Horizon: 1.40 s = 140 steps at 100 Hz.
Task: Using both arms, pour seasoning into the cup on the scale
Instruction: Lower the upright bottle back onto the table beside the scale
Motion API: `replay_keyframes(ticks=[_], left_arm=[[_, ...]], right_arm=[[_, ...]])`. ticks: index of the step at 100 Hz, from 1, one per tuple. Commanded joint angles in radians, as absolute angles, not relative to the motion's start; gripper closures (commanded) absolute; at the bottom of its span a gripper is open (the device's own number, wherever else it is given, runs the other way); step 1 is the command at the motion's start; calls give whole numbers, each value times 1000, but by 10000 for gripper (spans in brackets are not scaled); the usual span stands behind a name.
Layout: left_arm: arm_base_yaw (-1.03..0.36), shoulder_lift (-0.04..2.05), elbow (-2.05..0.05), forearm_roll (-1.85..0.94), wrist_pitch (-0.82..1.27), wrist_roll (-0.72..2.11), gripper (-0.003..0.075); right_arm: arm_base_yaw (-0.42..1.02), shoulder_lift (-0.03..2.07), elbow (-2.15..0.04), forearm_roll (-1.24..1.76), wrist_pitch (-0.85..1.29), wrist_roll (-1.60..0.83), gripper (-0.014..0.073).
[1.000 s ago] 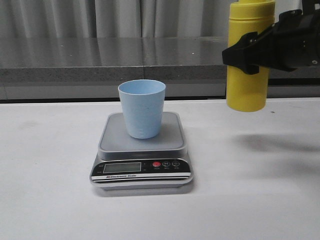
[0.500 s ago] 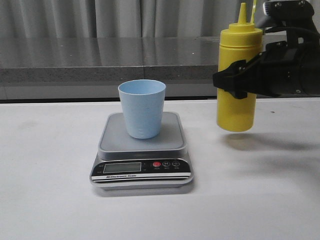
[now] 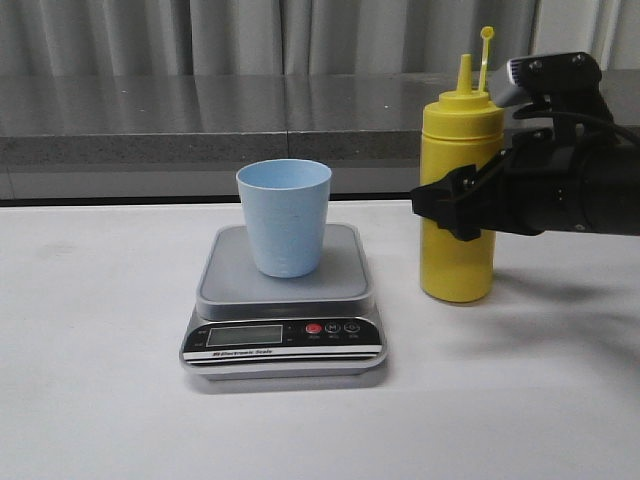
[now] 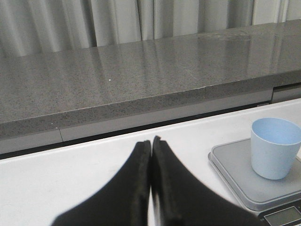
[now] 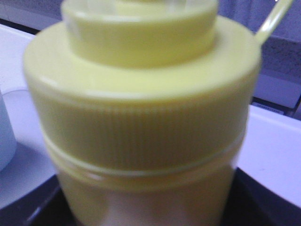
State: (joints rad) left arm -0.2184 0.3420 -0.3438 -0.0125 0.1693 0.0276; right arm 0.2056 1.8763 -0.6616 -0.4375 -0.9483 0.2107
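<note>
Right claw clamps the upright seasoning mid-body beside the scale; left claw pressed closed, empty.

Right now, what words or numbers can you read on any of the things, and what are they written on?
"Electronic Scale": small print on the scale, under its screen; barely legible, my best reading.
Scale screen: no digits I can read.
Scale buttons: marks too small.
Yellow bottle: no writing visible.
Blue cup: no writing visible.

The right gripper grips with jaws apart, while the left gripper's jaws touch.
</note>
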Motion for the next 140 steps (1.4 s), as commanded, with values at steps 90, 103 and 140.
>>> replay_keyframes(ticks=[90, 103, 140], left_arm=[[-215, 347, -368, -14, 86, 23, 738], [-215, 347, -368, -14, 86, 23, 738], [-215, 347, -368, -14, 86, 23, 738]], right_arm=[[205, 1865, -677, -444, -1052, 200, 308], [205, 1865, -677, -444, -1053, 200, 160], [205, 1865, -677, -444, -1053, 200, 23]])
